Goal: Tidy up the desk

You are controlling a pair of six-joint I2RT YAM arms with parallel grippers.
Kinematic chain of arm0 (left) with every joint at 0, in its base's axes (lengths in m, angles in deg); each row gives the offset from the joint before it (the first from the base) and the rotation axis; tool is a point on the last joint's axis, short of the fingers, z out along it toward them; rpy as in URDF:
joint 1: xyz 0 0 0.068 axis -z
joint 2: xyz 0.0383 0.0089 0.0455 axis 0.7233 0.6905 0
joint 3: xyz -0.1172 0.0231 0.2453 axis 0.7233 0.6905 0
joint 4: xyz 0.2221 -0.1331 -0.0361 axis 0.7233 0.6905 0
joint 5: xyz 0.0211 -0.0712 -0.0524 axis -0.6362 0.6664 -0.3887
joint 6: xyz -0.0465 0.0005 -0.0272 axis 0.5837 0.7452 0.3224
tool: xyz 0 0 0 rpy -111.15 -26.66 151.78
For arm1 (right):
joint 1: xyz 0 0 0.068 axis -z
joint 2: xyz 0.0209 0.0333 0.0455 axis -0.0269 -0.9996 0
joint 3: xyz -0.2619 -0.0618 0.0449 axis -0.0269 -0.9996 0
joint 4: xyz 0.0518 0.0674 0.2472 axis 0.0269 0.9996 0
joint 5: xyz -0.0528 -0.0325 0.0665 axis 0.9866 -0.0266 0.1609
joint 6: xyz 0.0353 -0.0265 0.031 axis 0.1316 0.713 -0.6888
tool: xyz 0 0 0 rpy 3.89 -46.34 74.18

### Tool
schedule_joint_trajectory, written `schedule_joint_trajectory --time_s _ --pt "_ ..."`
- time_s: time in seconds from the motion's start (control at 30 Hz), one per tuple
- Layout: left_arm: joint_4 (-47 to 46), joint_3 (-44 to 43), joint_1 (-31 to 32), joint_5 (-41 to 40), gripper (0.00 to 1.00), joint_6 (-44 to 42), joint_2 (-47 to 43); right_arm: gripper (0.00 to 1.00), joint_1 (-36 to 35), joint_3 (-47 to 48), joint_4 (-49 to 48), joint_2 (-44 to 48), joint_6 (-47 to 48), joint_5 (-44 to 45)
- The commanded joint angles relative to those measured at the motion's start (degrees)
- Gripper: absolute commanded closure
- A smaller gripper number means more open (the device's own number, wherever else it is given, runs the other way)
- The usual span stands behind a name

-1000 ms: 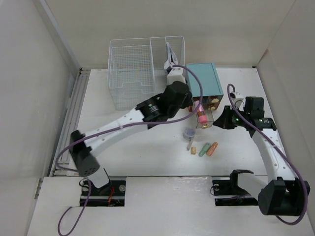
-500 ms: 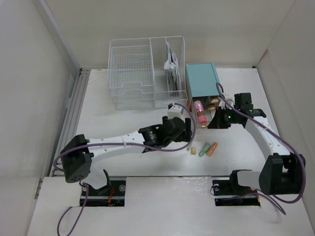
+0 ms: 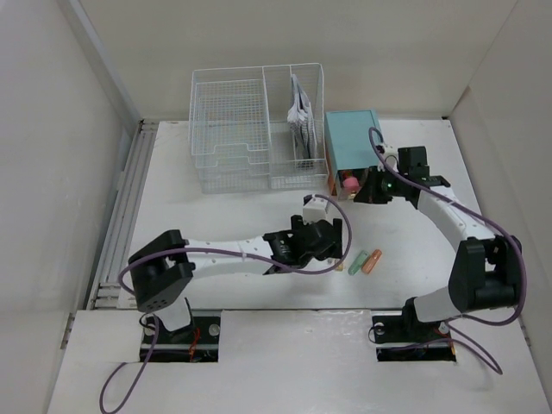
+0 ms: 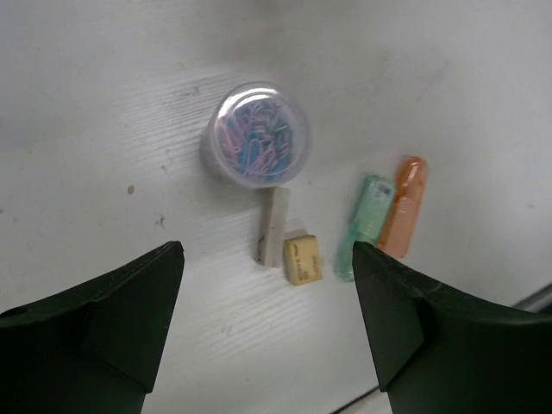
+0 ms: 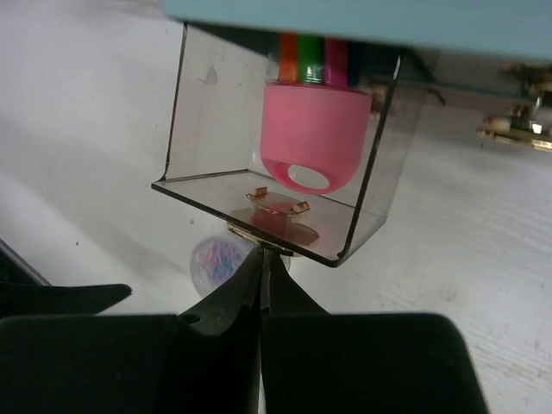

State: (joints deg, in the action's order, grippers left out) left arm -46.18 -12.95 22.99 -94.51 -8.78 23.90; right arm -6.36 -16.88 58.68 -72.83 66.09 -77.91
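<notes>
My left gripper (image 4: 267, 252) hangs open over the white desk (image 3: 216, 216), nothing between its fingers. Below it lie a round clear jar of coloured paper clips (image 4: 257, 134), a grey eraser stick (image 4: 274, 224), a small yellow eraser (image 4: 303, 259), a green highlighter (image 4: 364, 226) and an orange highlighter (image 4: 403, 205). My right gripper (image 5: 266, 252) is shut, its tips against the gold knob (image 5: 267, 231) of a clear drawer (image 5: 345, 216). The drawer sticks partly out of the teal drawer box (image 3: 354, 138) and holds a pink object (image 5: 315, 129) and coloured markers.
A white wire-mesh rack (image 3: 254, 129) with papers in its right section stands at the back, left of the teal box. In the top view the left arm lies low across the middle of the desk and hides the jar. White walls close in both sides.
The left gripper left the wire rack, came down toward the small items and opened. The right gripper pushed the clear drawer most of the way into the teal box.
</notes>
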Motion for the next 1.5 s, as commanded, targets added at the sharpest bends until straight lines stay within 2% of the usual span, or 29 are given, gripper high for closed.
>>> schedule_joint_trajectory --time_s 0.0,0.2,0.63,0.87,1.07,1.2,1.23,1.27,1.33,1.37,1.4,1.43,1.47 --pt "-1.7 -0.1 0.2 -3.8 0.23 -0.1 2.9 1.00 -1.4 3.3 -8.1 -1.2 -1.6 1.7" --pt "-1.7 -3.6 0.2 -7.3 0.22 -2.0 8.0 1.00 -1.9 6.2 -11.6 -4.4 -2.6 3.1" --pt "-6.3 -9.1 0.2 -8.0 0.20 -6.9 14.7 1.00 -1.9 9.5 -15.8 -9.9 -3.8 6.3" --pt "-1.0 -15.5 -1.0 -9.4 0.20 -6.9 21.1 1.00 -1.9 11.1 -17.1 -11.5 -4.4 7.6" --pt "0.8 -15.5 -2.1 -11.7 0.20 -5.6 22.5 1.00 -1.9 11.6 -18.3 -12.6 -4.9 7.4" --pt "1.4 -15.5 -2.6 -12.9 0.29 -4.9 23.0 1.00 -1.9 11.6 -18.3 -11.8 -4.2 4.6" --pt "1.4 -15.5 -2.6 -12.9 0.36 -4.9 23.0 1.00 -1.9 11.6 -18.3 -11.2 -3.7 4.0" --pt "0.9 -15.5 -3.1 -12.9 0.39 -4.9 23.0 0.96 -1.9 11.0 -18.3 -9.7 -3.7 4.0" --pt "0.1 -15.5 -3.1 -12.9 0.49 -5.6 23.0 0.72 -1.9 10.3 -18.3 -7.9 -2.7 1.8" --pt "-0.5 -15.5 -3.1 -12.9 0.59 -5.6 23.0 0.67 -1.9 9.5 -18.3 -5.9 -2.1 1.3" --pt "-0.5 -15.5 -3.1 -12.3 0.64 -5.6 23.0 0.60 -1.9 9.0 -18.3 -4.8 -2.1 0.3" --pt "-0.5 -16.1 -3.1 -12.3 0.69 -6.2 23.0 0.48 -1.9 9.0 -17.3 -3.7 -1.5 0.3" --pt "-0.5 -16.1 -3.1 -12.3 0.72 -6.2 23.0 0.45 -1.9 8.5 -16.3 -2.6 -0.6 -0.4"
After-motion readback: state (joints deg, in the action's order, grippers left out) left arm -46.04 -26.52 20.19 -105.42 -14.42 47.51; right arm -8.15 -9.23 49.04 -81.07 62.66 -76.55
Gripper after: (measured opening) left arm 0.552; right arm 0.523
